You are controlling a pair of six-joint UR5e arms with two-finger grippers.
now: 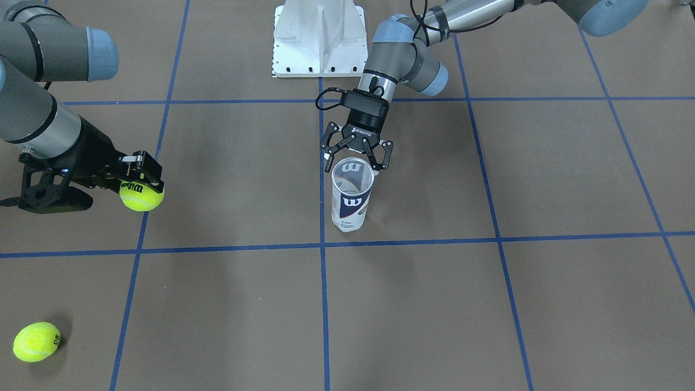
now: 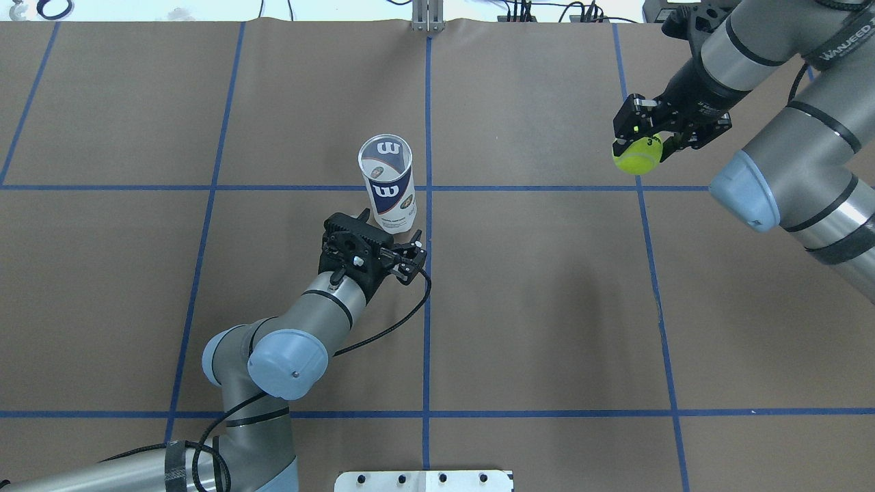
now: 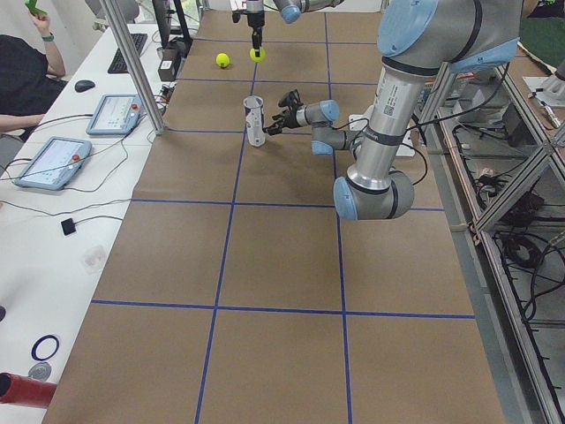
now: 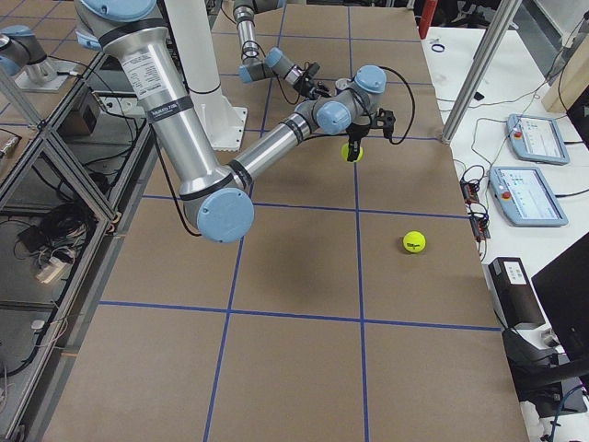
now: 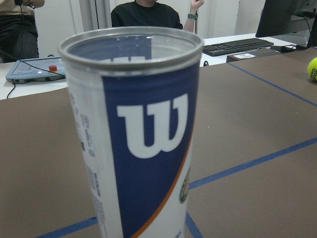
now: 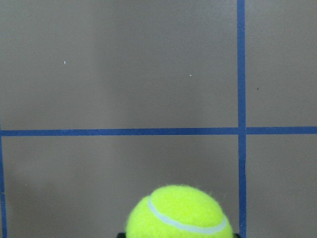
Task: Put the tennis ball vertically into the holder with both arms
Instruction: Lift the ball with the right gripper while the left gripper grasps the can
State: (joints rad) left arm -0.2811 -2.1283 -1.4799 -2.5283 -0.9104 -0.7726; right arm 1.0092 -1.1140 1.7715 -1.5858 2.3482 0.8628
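The holder (image 1: pixel 352 198) is a clear can with a navy and white "W" label. It stands upright and open-topped near the table's middle, as the overhead view (image 2: pixel 387 181) shows, and it fills the left wrist view (image 5: pixel 143 139). My left gripper (image 1: pixel 355 164) is open on the robot's side of the can, fingers spread wider than it and not closed on it. My right gripper (image 2: pixel 639 143) is shut on a yellow tennis ball (image 2: pixel 637 156), held above the table far to the can's right. The ball also shows in the front view (image 1: pixel 141 195) and in the right wrist view (image 6: pixel 178 213).
A second tennis ball (image 1: pixel 36 341) lies loose on the table near the operators' edge, on my right side; it also shows in the right side view (image 4: pixel 414 241). The white robot base plate (image 1: pixel 319 38) is behind the can. Blue tape lines grid the brown table.
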